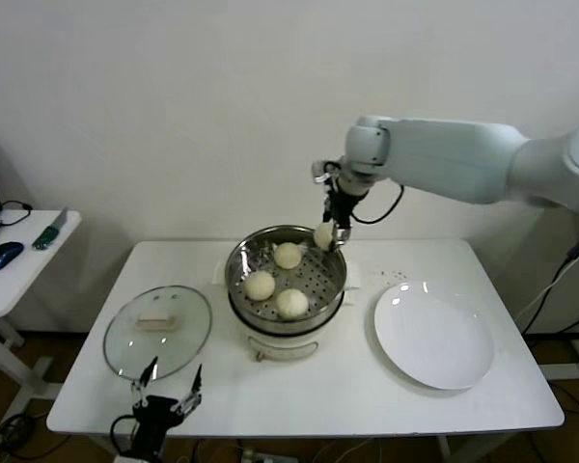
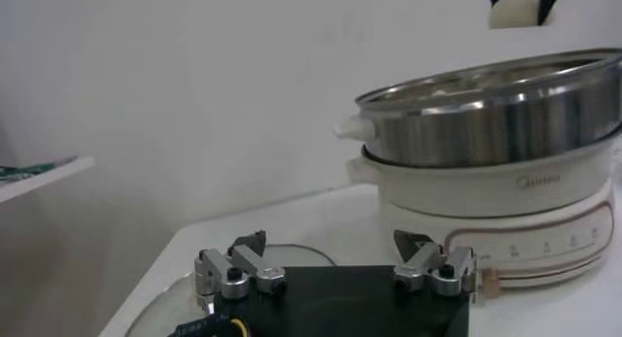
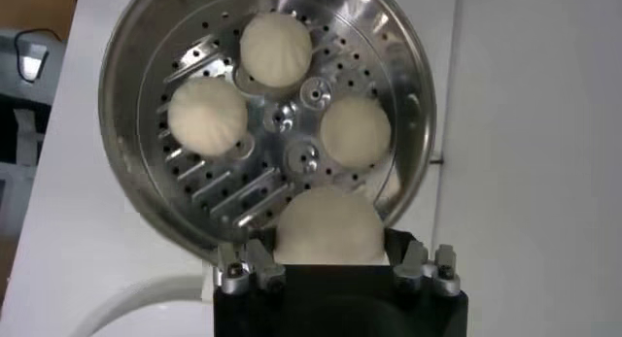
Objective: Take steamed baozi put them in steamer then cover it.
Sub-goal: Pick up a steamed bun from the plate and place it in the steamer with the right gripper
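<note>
The right gripper [image 1: 329, 232] pinches a smooth cream-white dough bun [image 3: 328, 228] above the shiny perforated steel steamer [image 1: 243, 262] (three buns inside); the left gripper [image 1: 168, 383] waits wide open.

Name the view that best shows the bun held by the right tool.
The right wrist view: the held bun fills the foreground above the steamer. The head view shows it small at the rim; the left wrist view catches only a cropped piece.

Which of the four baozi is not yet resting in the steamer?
The baozi held in the right pincer above the steamer's far rim; the other three sit on its perforated floor.
</note>
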Available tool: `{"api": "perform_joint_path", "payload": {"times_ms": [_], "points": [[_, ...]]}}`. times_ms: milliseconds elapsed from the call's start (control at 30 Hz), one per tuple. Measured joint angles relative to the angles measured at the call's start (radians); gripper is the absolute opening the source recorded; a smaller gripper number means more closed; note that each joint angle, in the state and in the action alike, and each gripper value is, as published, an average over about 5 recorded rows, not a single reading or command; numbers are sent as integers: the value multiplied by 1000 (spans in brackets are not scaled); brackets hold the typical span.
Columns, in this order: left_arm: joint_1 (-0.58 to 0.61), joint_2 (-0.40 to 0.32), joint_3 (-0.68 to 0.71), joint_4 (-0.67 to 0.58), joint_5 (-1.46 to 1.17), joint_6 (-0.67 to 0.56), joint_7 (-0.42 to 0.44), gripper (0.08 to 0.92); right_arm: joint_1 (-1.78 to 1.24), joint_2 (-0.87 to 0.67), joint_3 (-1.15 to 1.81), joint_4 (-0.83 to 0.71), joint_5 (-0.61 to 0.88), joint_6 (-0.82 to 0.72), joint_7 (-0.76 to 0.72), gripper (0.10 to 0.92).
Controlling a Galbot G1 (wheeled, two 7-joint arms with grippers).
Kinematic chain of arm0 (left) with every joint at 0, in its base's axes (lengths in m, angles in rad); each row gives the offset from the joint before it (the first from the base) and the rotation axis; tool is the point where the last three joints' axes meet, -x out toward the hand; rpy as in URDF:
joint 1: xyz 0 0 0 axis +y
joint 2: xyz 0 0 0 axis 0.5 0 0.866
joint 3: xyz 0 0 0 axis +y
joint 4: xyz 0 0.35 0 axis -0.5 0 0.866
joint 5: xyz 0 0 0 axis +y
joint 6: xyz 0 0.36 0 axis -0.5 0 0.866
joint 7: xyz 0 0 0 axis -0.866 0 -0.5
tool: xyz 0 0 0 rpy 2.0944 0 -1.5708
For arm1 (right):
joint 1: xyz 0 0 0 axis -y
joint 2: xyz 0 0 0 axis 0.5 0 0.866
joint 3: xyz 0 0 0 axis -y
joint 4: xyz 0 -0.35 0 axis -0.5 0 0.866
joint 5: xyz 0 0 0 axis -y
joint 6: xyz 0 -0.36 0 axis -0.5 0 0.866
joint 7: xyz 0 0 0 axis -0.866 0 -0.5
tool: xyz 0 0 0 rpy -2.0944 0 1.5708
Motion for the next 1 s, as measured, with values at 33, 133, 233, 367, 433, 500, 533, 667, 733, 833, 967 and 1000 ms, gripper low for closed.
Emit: {"api": "perform_joint_path", "payload": {"times_ms": [33, 133, 233, 367, 433, 500, 533, 667, 733, 833, 967, 1000], "points": [[2, 3, -2, 1, -3, 0, 0, 823, -5, 14, -5, -6, 4, -2, 4, 721], [2, 13, -8, 3, -12, -1, -1, 823, -26, 47, -15, -23, 12, -6, 12, 721], [-4, 18, -12, 3, -17, 2, -2, 823, -51, 69, -22, -41, 14, -10, 19, 721], [-12, 19, -7, 2, -13, 5, -2, 823, -87, 90, -28, -62, 8, -11, 21, 721], [-15, 19, -4, 2, -10, 6, -2, 823, -103, 100, -30, -72, 3, -10, 22, 721], [-18, 18, -3, 4, -7, 7, -2, 823, -120, 111, -31, -83, -3, -10, 23, 722], [-20, 18, -2, 5, -5, 8, -2, 823, -128, 116, -32, -88, -6, -9, 23, 723], [-25, 18, -1, 12, 0, 10, -2, 823, -155, 134, -32, -109, -19, -7, 23, 722], [-26, 18, -1, 14, 3, 10, -2, 823, -162, 140, -34, -116, -23, -6, 21, 723], [-26, 17, -1, 15, 7, 11, -2, 823, -168, 143, -38, -120, -31, -5, 16, 727], [-26, 17, -1, 16, 9, 11, -2, 823, -173, 142, -42, -120, -38, -4, 12, 729], [-26, 17, -1, 15, 9, 11, -2, 823, -173, 141, -43, -120, -40, -4, 11, 730]]}}
